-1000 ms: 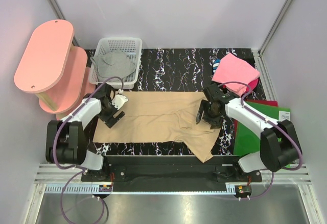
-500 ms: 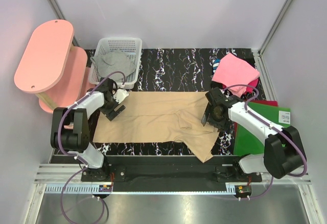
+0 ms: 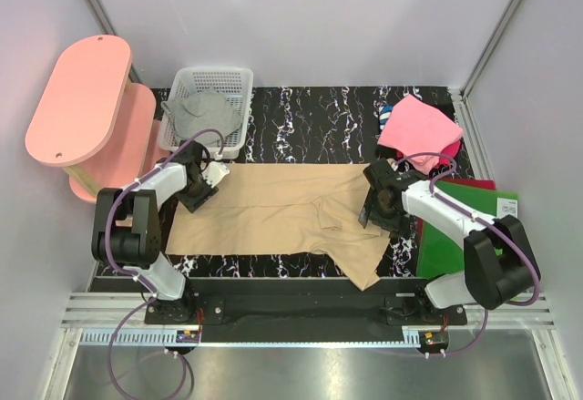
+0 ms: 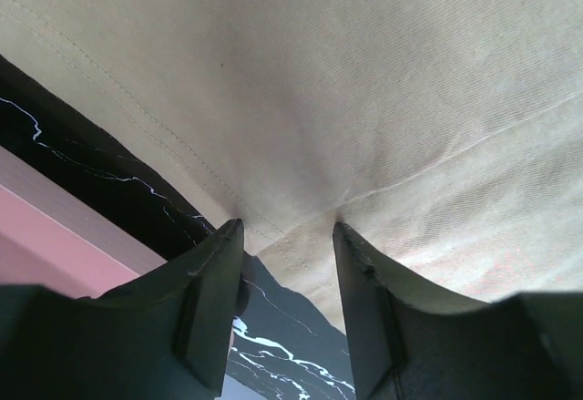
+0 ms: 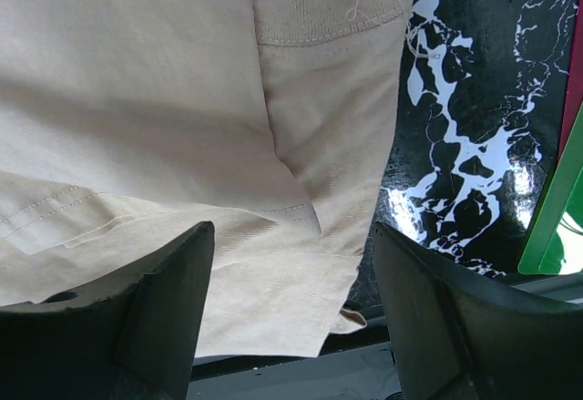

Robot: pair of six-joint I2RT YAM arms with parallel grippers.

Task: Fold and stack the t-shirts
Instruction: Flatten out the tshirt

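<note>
Spread flat before the white basket (image 3: 214,70), the limp, light tan t-shirt (image 3: 273,209) is wanting hem grips: I am straddling its left-end hem with the left gripper (image 4: 287,227) half-open, hold uncertain, the right gripper (image 5: 291,231) gaping, empty.

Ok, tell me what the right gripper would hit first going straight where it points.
The tan shirt, near its edge. The right gripper points down at it, open; how close is unclear.
</note>
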